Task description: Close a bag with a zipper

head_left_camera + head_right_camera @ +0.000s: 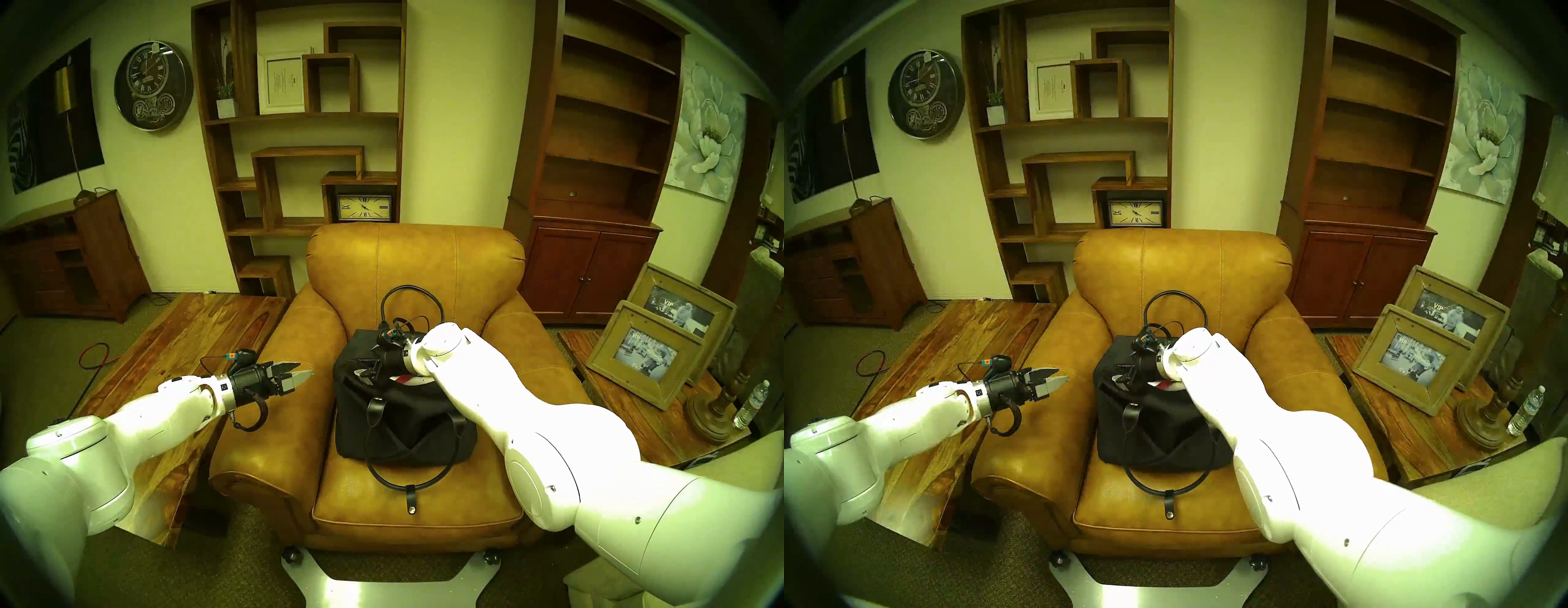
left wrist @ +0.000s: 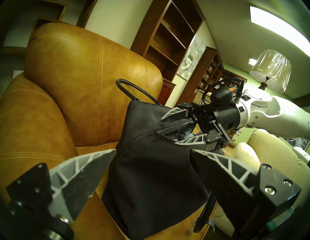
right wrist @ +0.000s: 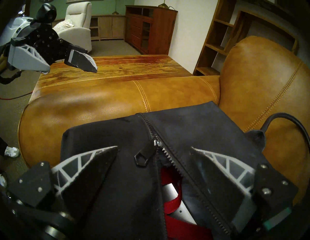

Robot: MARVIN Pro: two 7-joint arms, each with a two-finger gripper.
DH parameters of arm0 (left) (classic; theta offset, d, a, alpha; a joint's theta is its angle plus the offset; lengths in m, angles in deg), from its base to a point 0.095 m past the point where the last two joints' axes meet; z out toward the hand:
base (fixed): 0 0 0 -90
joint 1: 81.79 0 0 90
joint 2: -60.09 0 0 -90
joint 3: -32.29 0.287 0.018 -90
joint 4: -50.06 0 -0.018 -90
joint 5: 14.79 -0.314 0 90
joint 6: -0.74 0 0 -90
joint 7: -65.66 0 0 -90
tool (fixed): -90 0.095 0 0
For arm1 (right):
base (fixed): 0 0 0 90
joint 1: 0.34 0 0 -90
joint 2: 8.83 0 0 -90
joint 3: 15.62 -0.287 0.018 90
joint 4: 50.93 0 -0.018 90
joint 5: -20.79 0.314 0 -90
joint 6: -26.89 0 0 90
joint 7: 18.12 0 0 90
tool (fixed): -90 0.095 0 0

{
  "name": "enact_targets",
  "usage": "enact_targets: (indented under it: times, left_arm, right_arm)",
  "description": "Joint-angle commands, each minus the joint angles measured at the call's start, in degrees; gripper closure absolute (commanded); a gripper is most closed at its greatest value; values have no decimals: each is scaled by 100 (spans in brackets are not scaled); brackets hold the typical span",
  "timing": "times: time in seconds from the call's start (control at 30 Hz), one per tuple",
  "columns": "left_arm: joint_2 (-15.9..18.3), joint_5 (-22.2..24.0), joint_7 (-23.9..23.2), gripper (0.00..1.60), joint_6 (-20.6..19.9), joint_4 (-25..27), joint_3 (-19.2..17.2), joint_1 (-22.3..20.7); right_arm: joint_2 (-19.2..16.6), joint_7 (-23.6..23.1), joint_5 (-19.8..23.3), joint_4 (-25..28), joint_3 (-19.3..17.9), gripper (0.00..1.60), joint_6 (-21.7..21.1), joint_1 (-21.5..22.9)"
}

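The black bag (image 1: 399, 420) sits on the tan armchair (image 1: 297, 424) seat. The right hand (image 3: 154, 150) hovers just above the bag's top, fingers spread wide, empty, with the zipper (image 3: 169, 155) pull between them; the zipper gapes beneath. The left hand (image 1: 303, 373), spread and empty, hangs beside the bag, apart from it.

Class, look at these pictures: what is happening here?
A two-armed robot is working on a boxy black fabric handbag on a tan leather armchair. Its right gripper hovers open over the bag's silvery zipper, close to the black pull tab. The zipper is mostly open, something red showing inside. The left gripper waits open beside the bag.
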Motion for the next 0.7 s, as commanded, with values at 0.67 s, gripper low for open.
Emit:
enact_targets:
  times: [0.67]
  left_arm:
    - [140, 48, 211, 0, 8, 287, -69, -7]
  right_arm:
    - [71, 741, -482, -1108, 247, 8, 898, 726]
